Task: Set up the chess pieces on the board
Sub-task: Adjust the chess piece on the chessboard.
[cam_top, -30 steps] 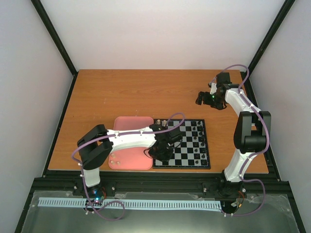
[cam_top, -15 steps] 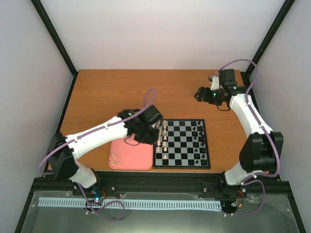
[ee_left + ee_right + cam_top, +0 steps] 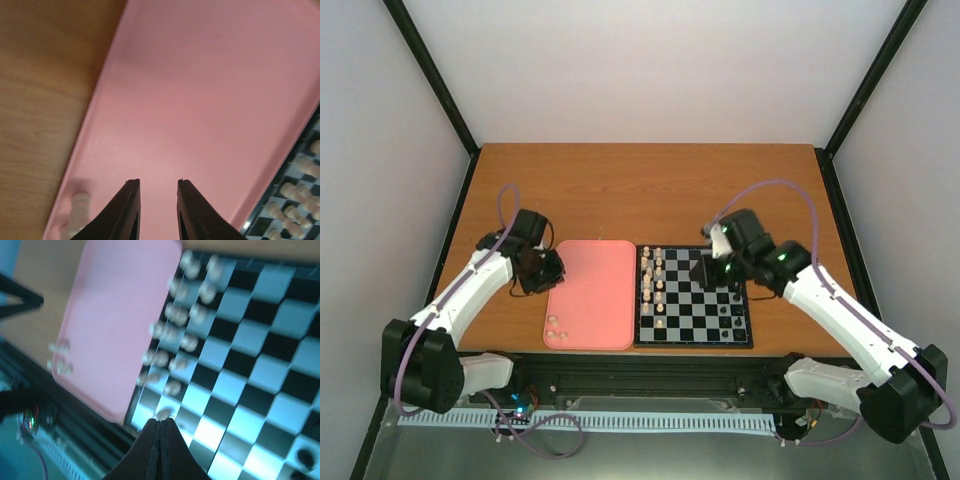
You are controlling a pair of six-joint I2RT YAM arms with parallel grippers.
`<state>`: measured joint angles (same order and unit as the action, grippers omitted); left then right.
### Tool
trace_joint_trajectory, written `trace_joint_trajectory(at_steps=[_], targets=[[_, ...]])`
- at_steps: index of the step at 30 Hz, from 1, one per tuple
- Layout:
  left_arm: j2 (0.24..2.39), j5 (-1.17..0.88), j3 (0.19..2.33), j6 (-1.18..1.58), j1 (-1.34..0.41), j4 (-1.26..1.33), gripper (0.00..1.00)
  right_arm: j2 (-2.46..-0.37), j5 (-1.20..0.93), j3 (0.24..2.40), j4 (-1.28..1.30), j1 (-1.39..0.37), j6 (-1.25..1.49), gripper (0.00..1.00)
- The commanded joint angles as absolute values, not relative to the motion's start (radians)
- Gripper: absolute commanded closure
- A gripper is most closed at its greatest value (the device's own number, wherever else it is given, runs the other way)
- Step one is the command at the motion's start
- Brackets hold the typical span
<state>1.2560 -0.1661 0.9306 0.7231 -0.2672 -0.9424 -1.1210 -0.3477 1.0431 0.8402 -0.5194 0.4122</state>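
Wooden table [image 3: 620, 190], left claw [image 3: 550, 268] at tray [image 3: 595, 290]; right claw [image 3: 704, 270] over board [image 3: 695, 322]

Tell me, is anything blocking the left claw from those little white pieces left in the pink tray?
Nothing visible. The left claw hovers at the left edge of the pink tray, and only bare tray floor lies between it and the white pieces in the near-left corner.

1. The scene was a robotics lab test cell: a left arm [image 3: 470, 285] and a right arm [image 3: 850, 315], both white, stood bolted to a black metal rail [image 3: 650, 372] at the near edge of a wooden table [image 3: 650, 190].
2. Plain white panels [image 3: 650, 70] and black frame posts [image 3: 430, 72] boxed the table in.
3. Purple cables [image 3: 765, 183] looped along the arms.
4. A chessboard [image 3: 690, 320] and a pink tray [image 3: 590, 290] lay side by side on the table.
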Motion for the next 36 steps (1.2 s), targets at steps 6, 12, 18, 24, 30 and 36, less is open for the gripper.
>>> trace_joint_trajectory(at_steps=[6, 12, 18, 24, 30, 36], targets=[[1.137, -0.201, 0.794, 0.812, -0.236, -0.924, 0.54, -1.092, -0.291, 0.825, 0.725, -0.826, 0.624, 0.97], [1.077, -0.153, 0.801, 0.825, -0.236, -0.992, 0.53, -1.105, -0.316, 0.712, 0.63, -0.887, 0.671, 0.97], [1.058, -0.105, 0.784, 0.819, -0.236, -1.046, 0.54, -1.158, -0.334, 0.681, 0.562, -0.915, 0.654, 0.97], [1.038, -0.085, 0.779, 0.82, -0.234, -1.065, 0.54, -1.225, -0.368, 0.654, 0.465, -0.93, 0.651, 0.97], [1.02, -0.079, 0.773, 0.813, -0.233, -1.075, 0.54, -1.271, -0.377, 0.635, 0.394, -0.947, 0.672, 0.97], [0.994, -0.078, 0.771, 0.805, -0.233, -1.089, 0.55, -1.298, -0.347, 0.632, 0.357, -0.964, 0.709, 0.97]])
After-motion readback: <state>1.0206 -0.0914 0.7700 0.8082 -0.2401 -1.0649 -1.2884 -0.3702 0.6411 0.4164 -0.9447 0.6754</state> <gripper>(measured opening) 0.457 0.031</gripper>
